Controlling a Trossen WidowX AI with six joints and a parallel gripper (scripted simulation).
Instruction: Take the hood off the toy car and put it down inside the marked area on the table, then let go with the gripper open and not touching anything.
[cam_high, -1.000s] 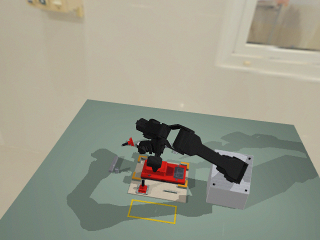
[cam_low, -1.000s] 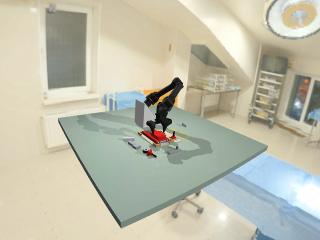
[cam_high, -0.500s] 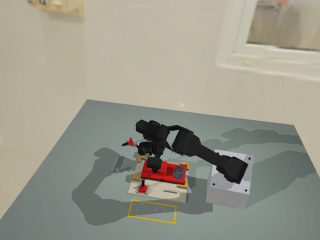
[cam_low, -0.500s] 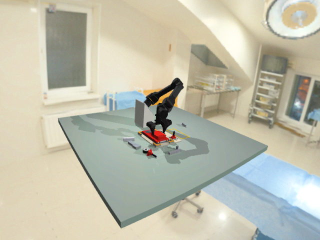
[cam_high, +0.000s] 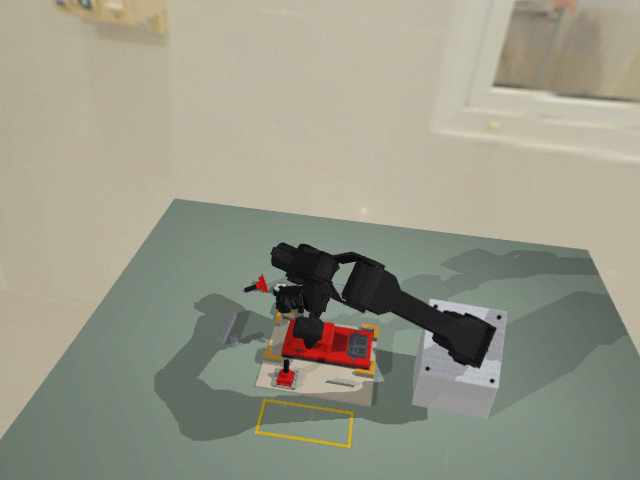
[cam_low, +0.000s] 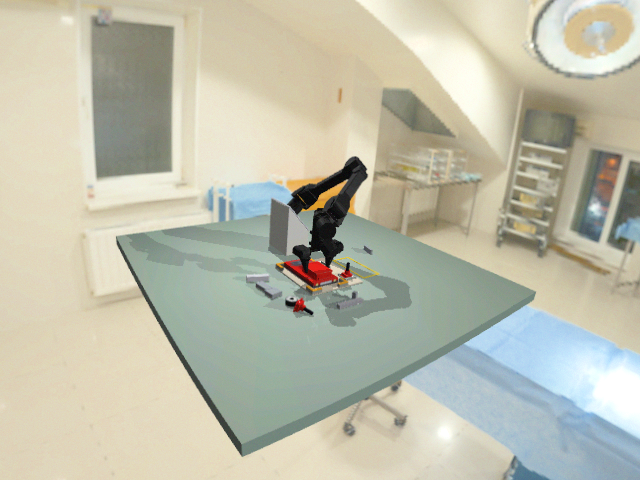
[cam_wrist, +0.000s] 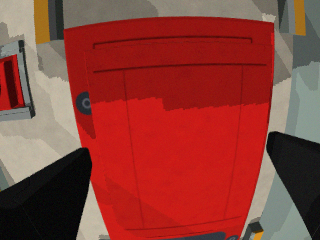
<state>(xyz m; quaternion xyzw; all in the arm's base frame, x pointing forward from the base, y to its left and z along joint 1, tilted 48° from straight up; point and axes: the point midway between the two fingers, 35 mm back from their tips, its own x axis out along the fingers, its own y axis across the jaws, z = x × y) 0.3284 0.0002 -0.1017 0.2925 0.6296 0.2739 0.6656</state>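
The toy car lies in its holder on a beige board. Its hood is the raised red panel, sitting on the car. My gripper is open and empty, low over the hood, with one finger on each side of it. In the wrist view the fingertips stand just outside the hood's long edges; whether they touch it I cannot tell. The marked area is a yellow outline on the table beside the board, with nothing lying in it.
A red part with a black handle stands on the board beside the car. Another red part lies on the table near a black wheel. Grey pieces lie around. A grey block stands under the arm's base.
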